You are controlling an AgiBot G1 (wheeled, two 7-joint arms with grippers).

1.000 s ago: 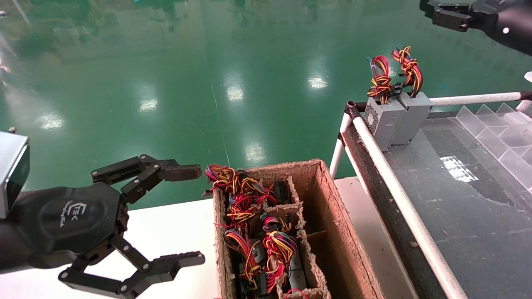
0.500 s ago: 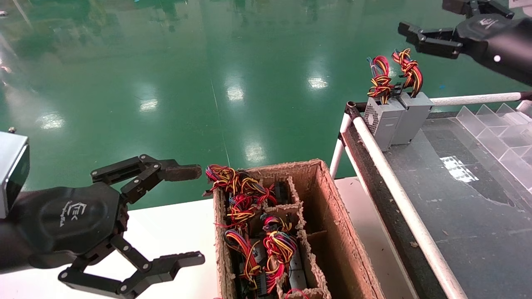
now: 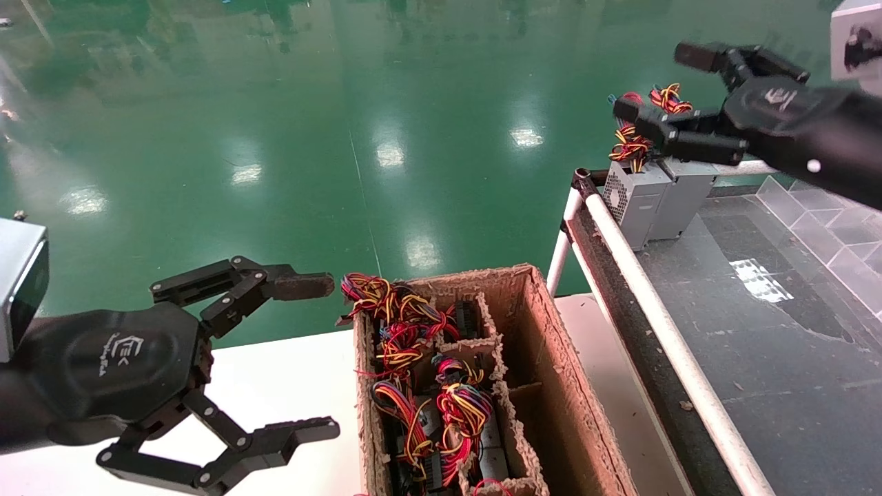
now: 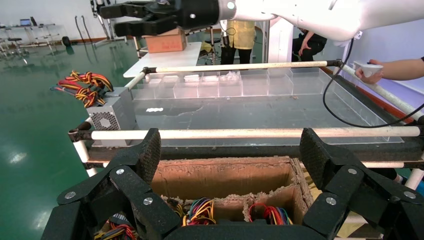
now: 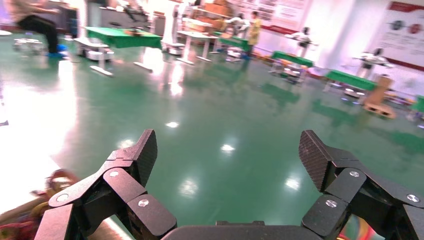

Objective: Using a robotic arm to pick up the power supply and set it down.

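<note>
The power supply (image 3: 683,198), a plain grey box, stands at the far corner of the dark table (image 3: 758,344), and its red-yellow-black wires (image 3: 670,100) are partly hidden behind a finger. My right gripper (image 3: 660,84) hangs open just above those wires, touching nothing. Between its fingers, the right wrist view of this gripper (image 5: 227,150) holds only green floor. The same gripper (image 4: 135,17) appears high up in the left wrist view. My left gripper (image 3: 320,357) is parked open beside the cardboard box (image 3: 551,358), with nothing between its fingers.
A second grey box with a perforated vent face (image 3: 632,200) stands against the power supply. Inside the cardboard box, dividers separate dark units with wire bundles (image 3: 448,406). A white pipe rail (image 3: 654,303) edges the dark table. Clear plastic dividers (image 3: 827,220) line its far side.
My right gripper has moved across from the upper right corner to just above the two grey boxes' wires. The left arm has not moved.
</note>
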